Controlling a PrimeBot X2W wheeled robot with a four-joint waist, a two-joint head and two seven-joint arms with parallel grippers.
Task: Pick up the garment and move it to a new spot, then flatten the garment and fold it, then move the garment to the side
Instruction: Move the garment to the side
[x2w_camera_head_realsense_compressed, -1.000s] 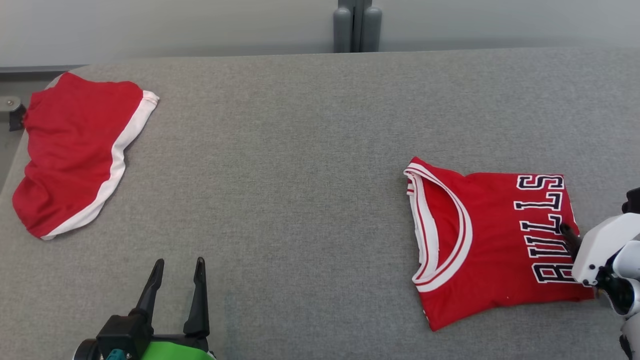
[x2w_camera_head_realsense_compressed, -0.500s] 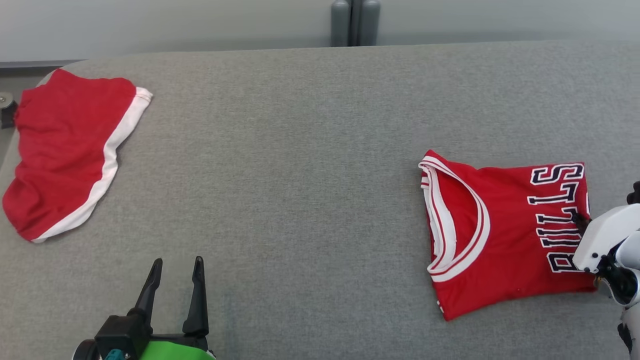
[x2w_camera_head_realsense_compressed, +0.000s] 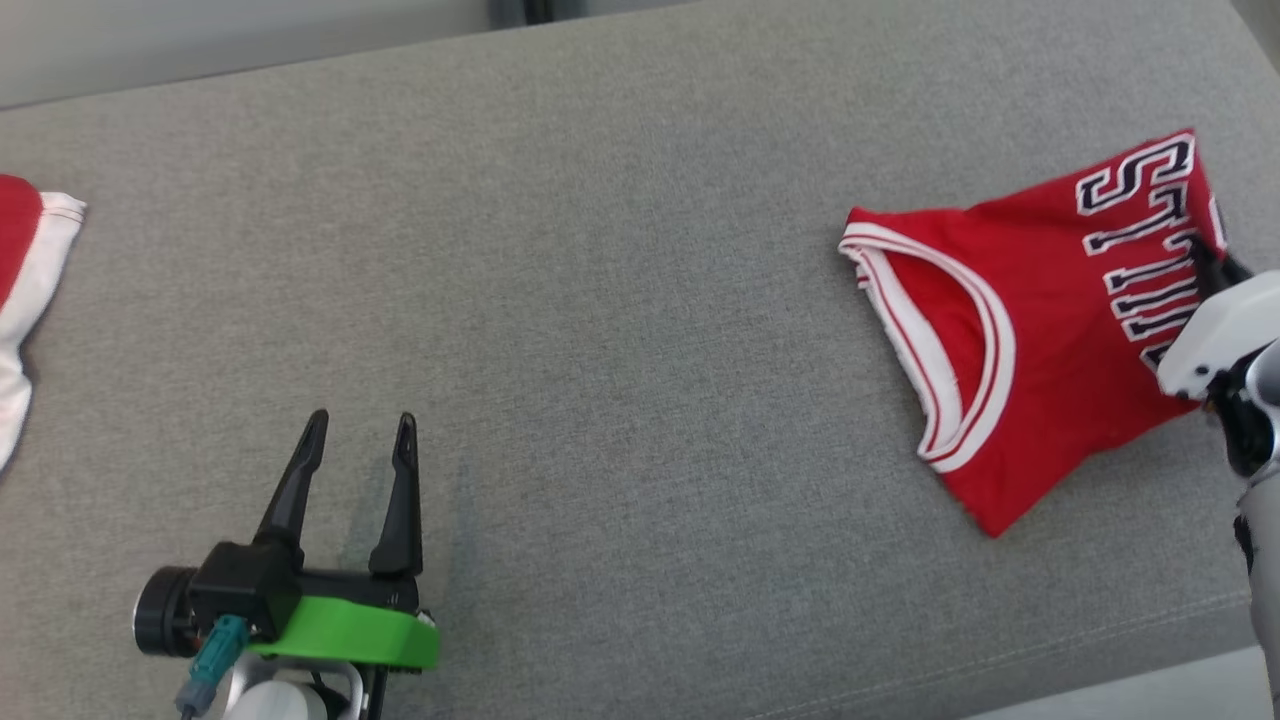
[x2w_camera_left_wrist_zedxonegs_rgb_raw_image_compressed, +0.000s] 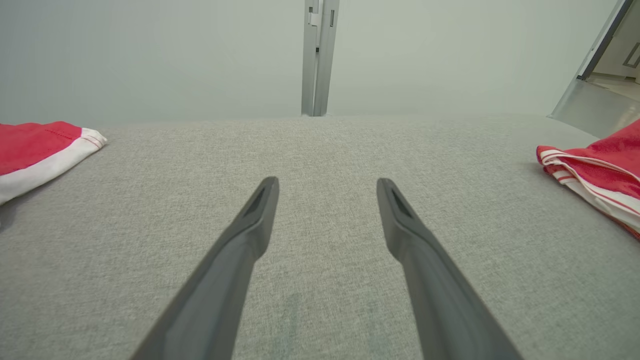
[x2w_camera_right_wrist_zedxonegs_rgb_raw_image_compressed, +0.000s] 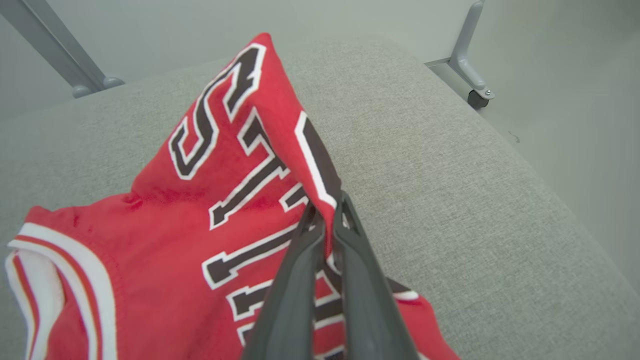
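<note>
Folded red jersey (x2w_camera_head_realsense_compressed: 1030, 330) w/ white-trimmed neck & black lettering, lettered edge pinched & tented up by R gripper (x2w_camera_right_wrist_zedxonegs_rgb_raw_image_compressed: 326, 212), L gripper (x2w_camera_head_realsense_compressed: 362, 422) fingers spread, empty

Open grey table (x2w_camera_head_realsense_compressed: 620, 330) between red cloth (x2w_camera_head_realsense_compressed: 30, 270) and jersey (x2w_camera_head_realsense_compressed: 1040, 330).

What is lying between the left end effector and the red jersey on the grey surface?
Nothing lies there. In the head view the grey surface is bare from the left end effector across to the red jersey.
</note>
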